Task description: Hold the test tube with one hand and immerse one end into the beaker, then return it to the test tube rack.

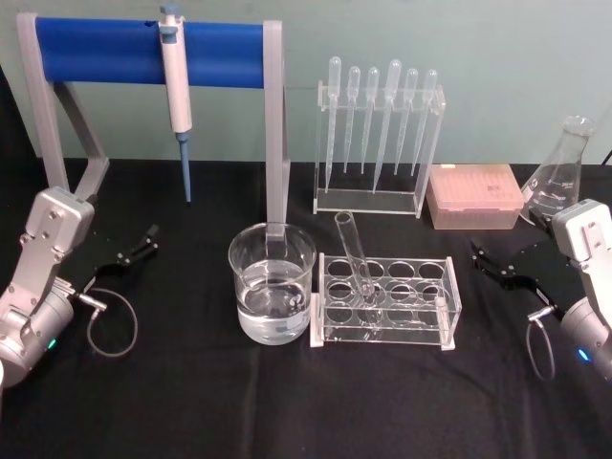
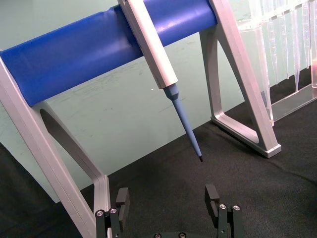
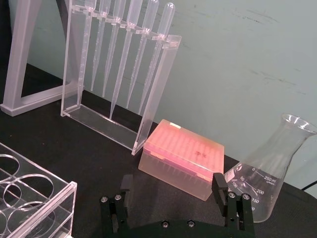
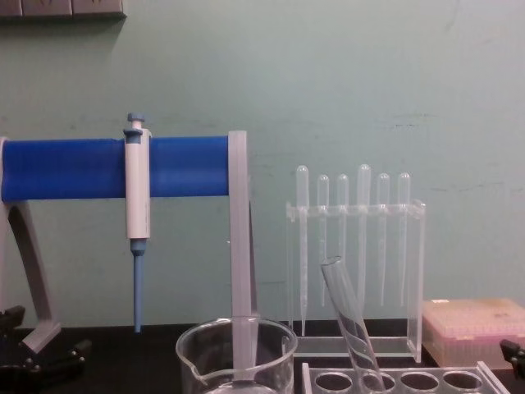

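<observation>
Left gripper (image 1: 134, 251) sits nr table's (image 1: 287, 402) left edge, right gripper (image 1: 497, 266) nr its right edge, both well apart from the glassware. Test tube (image 1: 356, 253) leans in rack (image 1: 387, 304) mid-table; beaker (image 1: 272, 282) w/ clear liquid just beside rack's left end.

Left wrist view: fingers (image 2: 122, 198) apart.

Right wrist view: same, fingers apart.

Chest view: test tube tilted, rim toward beaker.
</observation>
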